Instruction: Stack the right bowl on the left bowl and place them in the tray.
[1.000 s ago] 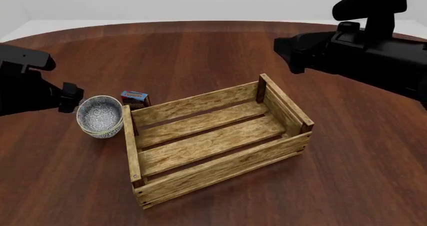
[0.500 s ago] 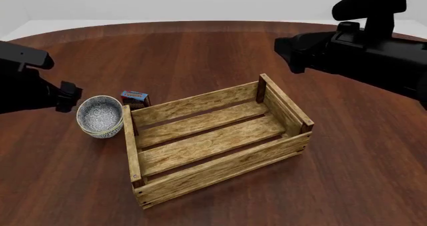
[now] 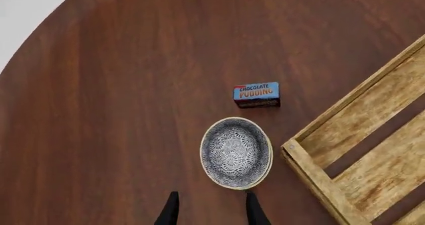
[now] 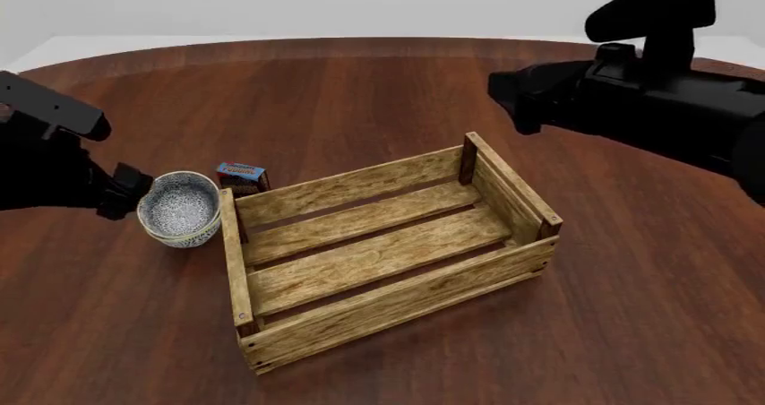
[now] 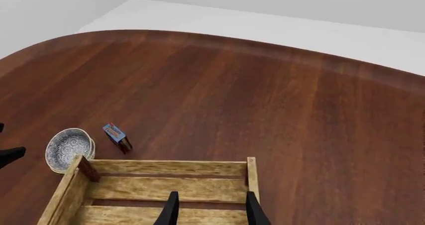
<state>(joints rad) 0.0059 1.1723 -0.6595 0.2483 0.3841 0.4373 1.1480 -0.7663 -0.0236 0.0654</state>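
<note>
We hold the left gripper [image 3: 211, 212] open and empty beside the stacked bowls [image 4: 179, 209], just left of the tray [image 4: 382, 284], for grasping; right gripper [image 5: 210, 210] open above the tray.

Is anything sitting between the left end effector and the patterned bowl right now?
Nothing visible does. The left end effector is open just short of the grey patterned ceramic bowl, with only bare table between them. The small blue-and-red pudding box lies beyond the bowl.

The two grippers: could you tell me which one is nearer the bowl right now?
The left gripper: its fingertips flank the bowl's near rim, whereas the right gripper hangs over the tray.
</note>
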